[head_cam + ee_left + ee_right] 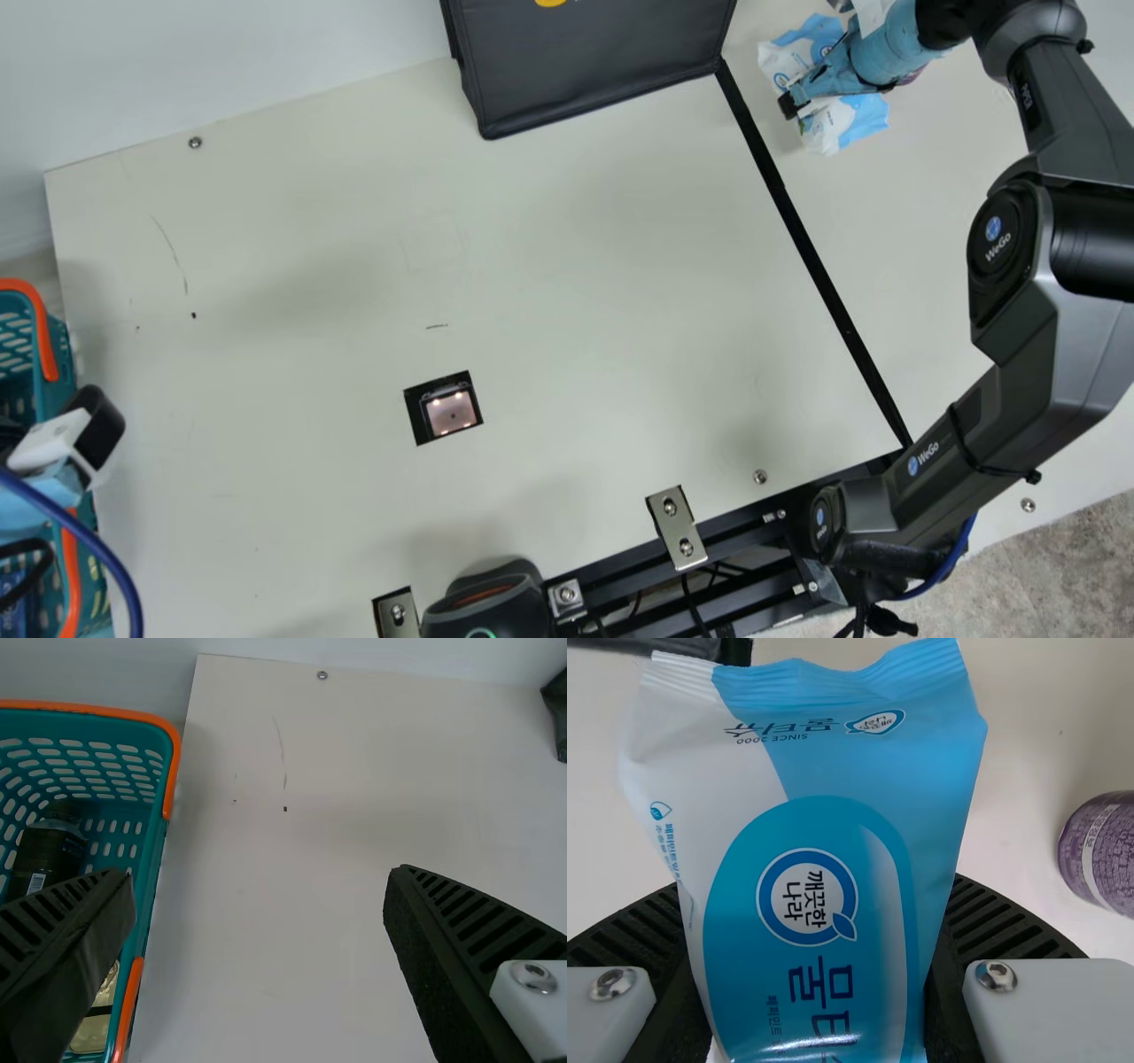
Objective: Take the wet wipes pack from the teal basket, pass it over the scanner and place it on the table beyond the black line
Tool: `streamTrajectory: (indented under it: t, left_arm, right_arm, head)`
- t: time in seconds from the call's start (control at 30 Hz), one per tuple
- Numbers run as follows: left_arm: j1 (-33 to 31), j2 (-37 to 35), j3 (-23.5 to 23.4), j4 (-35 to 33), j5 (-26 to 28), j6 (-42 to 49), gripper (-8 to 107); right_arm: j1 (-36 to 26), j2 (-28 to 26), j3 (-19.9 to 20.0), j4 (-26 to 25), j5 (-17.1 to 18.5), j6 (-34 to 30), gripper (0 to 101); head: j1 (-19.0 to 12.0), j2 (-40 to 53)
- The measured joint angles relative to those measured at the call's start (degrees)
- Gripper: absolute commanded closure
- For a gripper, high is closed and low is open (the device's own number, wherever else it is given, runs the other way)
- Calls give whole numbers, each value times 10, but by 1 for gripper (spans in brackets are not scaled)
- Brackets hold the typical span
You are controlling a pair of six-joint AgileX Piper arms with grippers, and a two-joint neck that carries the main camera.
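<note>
Wet wipes pack (858, 117) beyond the black line (811, 257), near the dark bag (594, 66) — right gripper (791, 105) has it pinched between both jaws. Purple container (1101, 855) just beside. Left gripper (55, 430) above the teal basket's (60, 346) edge, jaws wide — nothing between them.

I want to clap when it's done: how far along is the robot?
The wipes pack is already out of the teal basket and past the black line; whether it was scanned, I can't tell. The right end effector grips it, so setting it down and letting go probably remain.
</note>
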Motion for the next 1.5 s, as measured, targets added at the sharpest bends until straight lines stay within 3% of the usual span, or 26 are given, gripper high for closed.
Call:
streamTrajectory:
  t: [0.1, 1.03, 1.23, 1.5]
  left_arm:
    - [0, 0, 0, 0, 0, 0, 9]
    - [0, 0, 0, 0, 0, 0, 9]
    - [0, 0, 0, 0, 0, 0, 9]
    - [0, 0, 0, 0, 0, 0, 9]
  right_arm:
    - [2, 2, 7, 0, -3, 4, 101]
    - [7, -3, 46, -32, -65, 50, 8]
    - [10, -11, 53, -51, -75, 58, 6]
    - [30, -61, 75, -81, -84, 78, 6]
  head:
    - [0, 0]
    - [0, 0]
    - [0, 0]
    - [0, 0]
